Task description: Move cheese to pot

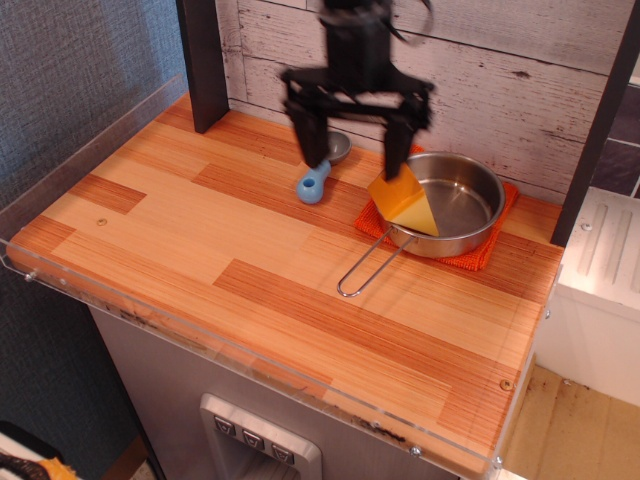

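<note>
The cheese (pixel 403 200), a yellow wedge with orange sides, lies tilted on the left rim of the pot (pixel 468 205), partly over its inside. The pot is a shiny steel pan with a wire loop handle (pixel 366 269) pointing to the front left. My gripper (pixel 355 148) is open and empty. It hangs above and to the left of the cheese, with its right finger (pixel 397 140) just above the wedge and apart from it.
An orange mat (pixel 489 247) lies under the pot. A small scoop with a blue handle (pixel 313 183) and a grey bowl lies left of the pot, under my left finger. A dark post (pixel 203 60) stands at the back left. Clear plastic rails edge the wooden table (pixel 200 230).
</note>
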`<state>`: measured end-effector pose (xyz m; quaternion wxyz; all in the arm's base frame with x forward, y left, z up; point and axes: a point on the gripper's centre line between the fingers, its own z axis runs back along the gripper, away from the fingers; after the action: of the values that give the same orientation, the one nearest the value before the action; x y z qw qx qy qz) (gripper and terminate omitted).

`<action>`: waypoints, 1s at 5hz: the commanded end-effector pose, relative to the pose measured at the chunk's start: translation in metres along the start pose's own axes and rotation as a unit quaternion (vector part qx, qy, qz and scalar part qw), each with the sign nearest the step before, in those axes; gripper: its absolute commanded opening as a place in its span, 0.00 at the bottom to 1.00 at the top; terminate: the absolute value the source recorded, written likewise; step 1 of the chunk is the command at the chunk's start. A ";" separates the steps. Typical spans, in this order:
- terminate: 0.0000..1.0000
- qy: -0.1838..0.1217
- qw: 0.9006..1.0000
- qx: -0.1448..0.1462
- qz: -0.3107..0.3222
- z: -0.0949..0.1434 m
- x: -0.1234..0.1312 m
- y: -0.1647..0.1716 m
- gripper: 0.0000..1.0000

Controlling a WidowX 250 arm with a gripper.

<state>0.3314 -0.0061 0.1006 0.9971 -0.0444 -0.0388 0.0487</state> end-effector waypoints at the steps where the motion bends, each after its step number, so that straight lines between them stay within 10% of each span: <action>1: 0.00 -0.047 0.999 0.006 -0.024 0.053 -0.029 0.064 1.00; 5: 0.00 0.004 0.995 0.056 -0.076 0.027 -0.038 0.097 1.00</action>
<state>0.2853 0.0815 0.1052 0.9993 0.0093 -0.0228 -0.0285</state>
